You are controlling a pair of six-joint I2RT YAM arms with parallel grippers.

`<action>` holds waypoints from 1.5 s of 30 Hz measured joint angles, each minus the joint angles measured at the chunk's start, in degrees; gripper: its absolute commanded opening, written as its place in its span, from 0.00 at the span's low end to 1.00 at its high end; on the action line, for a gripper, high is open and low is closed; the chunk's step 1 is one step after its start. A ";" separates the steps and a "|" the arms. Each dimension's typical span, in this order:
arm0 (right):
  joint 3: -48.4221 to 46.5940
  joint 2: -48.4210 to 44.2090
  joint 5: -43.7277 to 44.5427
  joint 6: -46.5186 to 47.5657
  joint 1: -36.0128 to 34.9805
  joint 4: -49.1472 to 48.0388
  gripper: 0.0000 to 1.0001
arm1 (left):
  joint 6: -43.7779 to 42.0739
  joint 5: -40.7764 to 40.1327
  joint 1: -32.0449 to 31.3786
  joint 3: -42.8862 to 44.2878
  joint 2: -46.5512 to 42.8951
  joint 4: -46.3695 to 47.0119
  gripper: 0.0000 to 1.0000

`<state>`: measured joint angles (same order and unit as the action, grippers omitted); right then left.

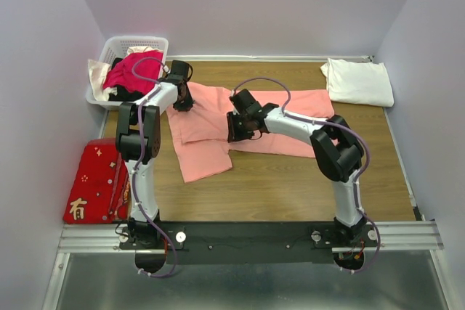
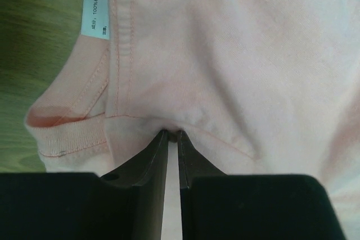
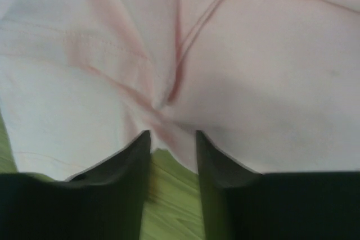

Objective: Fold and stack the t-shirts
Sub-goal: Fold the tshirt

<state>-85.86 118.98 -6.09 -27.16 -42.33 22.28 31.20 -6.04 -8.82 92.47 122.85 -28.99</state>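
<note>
The salmon-pink t-shirt [image 1: 203, 152] lies partly folded across the middle of the table. At its back left part, my left gripper [image 1: 182, 99] is shut on it. The left wrist view shows the tips [image 2: 172, 134] pinching the pink cloth [image 2: 225, 54] just beside the ribbed collar [image 2: 73, 136] and its white label [image 2: 95, 13]. My right gripper [image 1: 236, 130] sits at the shirt's middle fold with its jaws apart [image 3: 172, 136]. A puckered edge of the pink cloth [image 3: 253, 82] lies loose between the tips. The white t-shirt [image 1: 357, 81] lies folded at the back right corner.
A white basket [image 1: 138, 40] with red and pale clothes stands at the back left. A flat red cloth with gold characters [image 1: 94, 179] lies along the left wall. Purple walls close in the table on three sides.
</note>
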 measured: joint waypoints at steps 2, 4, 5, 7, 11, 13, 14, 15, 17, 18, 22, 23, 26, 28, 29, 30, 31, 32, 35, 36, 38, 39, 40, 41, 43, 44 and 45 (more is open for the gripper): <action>0.24 -1.29 1.60 0.26 -0.07 1.29 0.61 | -0.50 -0.07 0.02 -0.17 -0.20 0.17 0.22; 0.83 -3.37 4.13 0.33 -0.11 2.82 0.62 | -1.22 -0.74 0.02 -1.42 -1.03 0.85 0.22; 1.22 -4.96 6.73 0.24 -0.11 3.78 0.62 | -1.49 -1.07 0.02 -2.38 -1.62 1.01 0.22; 1.84 -7.48 10.08 0.20 -0.07 5.05 0.62 | -2.10 -2.08 0.09 -4.55 -3.48 0.81 0.22; 3.52 -12.17 16.65 -0.79 1.16 7.76 0.61 | -3.02 -3.98 0.13 -10.38 -10.10 -0.17 0.22; 5.79 -14.69 18.45 -1.88 3.08 8.41 0.61 | -3.32 -4.98 -0.04 -14.14 -15.08 -0.37 0.22; 7.56 -16.20 19.47 -2.58 4.70 9.01 0.61 | -3.34 -5.44 -0.17 -16.20 -17.94 -0.52 0.22; 9.29 -17.51 20.39 -3.23 6.62 9.57 0.61 | -3.34 -5.81 -0.39 -17.92 -20.39 -0.90 0.22; 12.55 -19.74 21.79 -4.42 11.41 10.84 0.61 | -3.28 -6.19 -1.01 -21.18 -24.87 -0.94 0.22; 13.75 -20.44 22.38 -4.85 13.38 11.23 0.61 | -3.19 -6.29 -1.73 -23.54 -28.15 -1.16 0.22; 18.03 -22.25 24.68 -6.40 19.50 13.77 0.61 | -2.14 -6.19 -4.83 -29.79 -36.37 -2.86 0.23; 18.73 -22.58 24.92 -6.69 20.06 14.36 0.61 | -1.68 -6.12 -5.49 -31.08 -37.73 -2.99 0.23; 21.05 -23.98 25.03 -7.45 22.38 15.47 0.61 | 0.39 -4.81 -8.57 -37.03 -44.63 -4.79 0.25; 22.60 -25.22 24.94 -7.80 24.41 16.00 0.61 | 1.95 -3.93 -9.79 -40.61 -48.35 -6.38 0.26; 23.19 -25.77 24.92 -7.82 25.64 16.28 0.61 | 2.99 -3.67 -10.27 -42.56 -50.07 -7.04 0.27; 23.80 -26.32 24.90 -7.85 26.86 16.65 0.61 | 3.78 -3.45 -10.71 -44.06 -51.63 -8.26 0.27; 24.33 -26.95 24.90 -7.82 28.24 16.83 0.61 | 4.42 -3.34 -10.99 -44.78 -52.65 -9.33 0.31; 24.63 -27.41 24.92 -7.80 29.24 16.98 0.61 | 5.25 -3.13 -11.37 -45.33 -53.59 -10.64 0.33; 25.31 -28.87 24.74 -7.74 30.86 17.11 0.61 | 8.17 -1.81 -12.24 -45.48 -57.18 -13.75 0.37; 25.55 -29.44 24.50 -7.74 31.04 17.18 0.61 | 9.22 -1.49 -12.37 -45.44 -58.86 -14.40 0.37; 26.01 -30.12 24.06 -7.74 31.04 17.22 0.61 | 10.78 -1.20 -12.48 -45.46 -61.11 -15.02 0.38; 26.29 -30.40 23.74 -7.74 31.04 17.27 0.61 | 11.82 -0.90 -12.57 -45.70 -62.20 -15.13 0.38; 26.58 -30.58 23.32 -7.76 31.04 17.33 0.61 | 12.24 -0.76 -12.57 -45.90 -62.55 -15.13 0.38; 26.71 -30.62 23.08 -7.76 31.04 17.33 0.62 | 13.16 -0.31 -12.66 -46.73 -62.73 -14.88 0.43; 27.02 -30.62 22.16 -7.76 31.04 17.38 0.61 | 14.34 0.44 -13.11 -48.35 -62.64 -14.82 0.63; 27.04 -30.62 21.94 -7.76 31.06 17.44 0.61 | 14.93 0.81 -13.62 -49.51 -62.64 -14.75 0.66; 27.04 -30.67 21.62 -7.76 31.06 17.46 0.61 | 15.82 1.31 -14.34 -50.80 -62.64 -14.95 0.67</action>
<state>-58.83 88.31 15.53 -34.92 -11.27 39.75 47.03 -4.73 -23.16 41.67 60.20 -43.94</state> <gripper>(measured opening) 0.615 0.558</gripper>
